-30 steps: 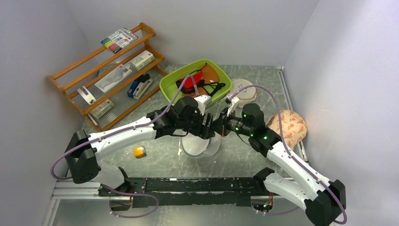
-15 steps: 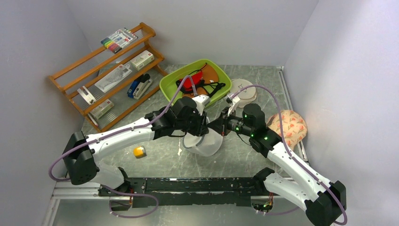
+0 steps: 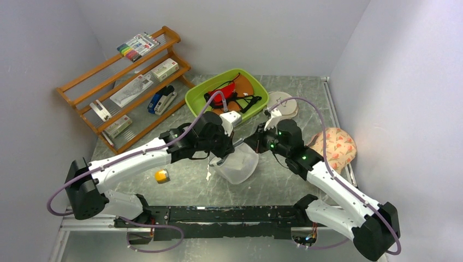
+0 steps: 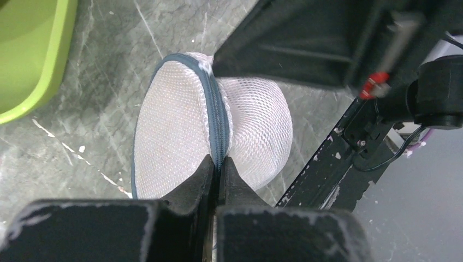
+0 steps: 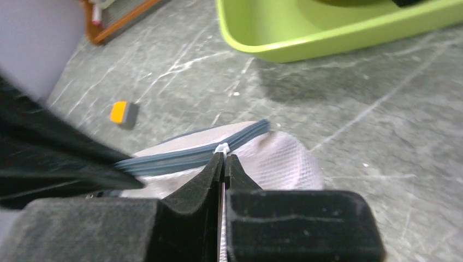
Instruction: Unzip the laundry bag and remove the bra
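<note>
The laundry bag, a round white mesh case with a dark zipper rim, is tipped up on edge at the table's middle, between my two grippers. In the left wrist view my left gripper is shut on the grey-blue zipper rim, with a mesh half bulging to each side. In the right wrist view my right gripper is shut on the small white zipper pull on the zipper line. From above, the left gripper and right gripper meet over the bag. The bra is hidden.
A green bin holding a red garment with black straps stands behind the bag. A wooden rack lies at the back left. To the right are a cream round pouch and a peach floral pouch. A small yellow object sits front left.
My left gripper has closed onto the zipper rim. The bag has tipped up from lying flat, and both wrists have shifted slightly.
</note>
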`<state>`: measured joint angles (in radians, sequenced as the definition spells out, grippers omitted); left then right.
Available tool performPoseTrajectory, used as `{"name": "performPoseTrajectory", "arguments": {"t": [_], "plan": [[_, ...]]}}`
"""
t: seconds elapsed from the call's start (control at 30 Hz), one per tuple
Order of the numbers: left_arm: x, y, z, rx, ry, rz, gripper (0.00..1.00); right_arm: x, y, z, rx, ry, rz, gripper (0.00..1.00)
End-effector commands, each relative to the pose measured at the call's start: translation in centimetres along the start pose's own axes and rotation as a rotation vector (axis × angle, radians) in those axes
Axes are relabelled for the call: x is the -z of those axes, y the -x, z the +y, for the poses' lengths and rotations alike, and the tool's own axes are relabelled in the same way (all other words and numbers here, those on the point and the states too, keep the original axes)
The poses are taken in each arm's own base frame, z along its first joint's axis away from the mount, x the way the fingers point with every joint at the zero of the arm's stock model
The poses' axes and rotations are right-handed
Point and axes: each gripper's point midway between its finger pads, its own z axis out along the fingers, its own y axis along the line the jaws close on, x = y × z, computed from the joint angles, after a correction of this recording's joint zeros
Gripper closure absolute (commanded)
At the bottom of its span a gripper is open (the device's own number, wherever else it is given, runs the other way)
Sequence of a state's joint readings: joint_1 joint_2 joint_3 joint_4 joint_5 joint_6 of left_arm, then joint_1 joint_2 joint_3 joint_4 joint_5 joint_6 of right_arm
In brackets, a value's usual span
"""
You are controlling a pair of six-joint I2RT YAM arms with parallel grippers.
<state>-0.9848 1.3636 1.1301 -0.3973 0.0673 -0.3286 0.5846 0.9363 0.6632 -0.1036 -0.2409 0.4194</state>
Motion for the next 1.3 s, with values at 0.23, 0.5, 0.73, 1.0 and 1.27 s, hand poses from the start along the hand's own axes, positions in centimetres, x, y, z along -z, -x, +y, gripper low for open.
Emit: {"name": "performPoseTrajectory", "arguments": {"t": [0.23,0.5,0.73,1.0,1.27], "plan": [[3.0,-0.1,0.7,-0.116,0.006,-0.045,0.93,-0.4,-0.9,-5.9,-0.135,-0.275,-0.007,1.0],[3.2,-0.6,1.8,-0.125,0.067,-0.01,0.81,1.5,3.8,1.6,0.075,0.104,-0.143,1.0],[3.7,0.6,-0.3,-0.108,-0.03,-0.051,0.56,1.7,3.3,4.3,0.092,0.267,-0.117,1.0],[3.5,2.8,-1.1,-0.039,-0.04,-0.11,0.4,1.7,3.0,4.9,0.06,0.3,-0.114,1.0],[1.8,3.1,-0.4,-0.036,0.002,-0.087,0.49,2.1,2.6,5.3,0.048,0.323,-0.123,1.0]]}}
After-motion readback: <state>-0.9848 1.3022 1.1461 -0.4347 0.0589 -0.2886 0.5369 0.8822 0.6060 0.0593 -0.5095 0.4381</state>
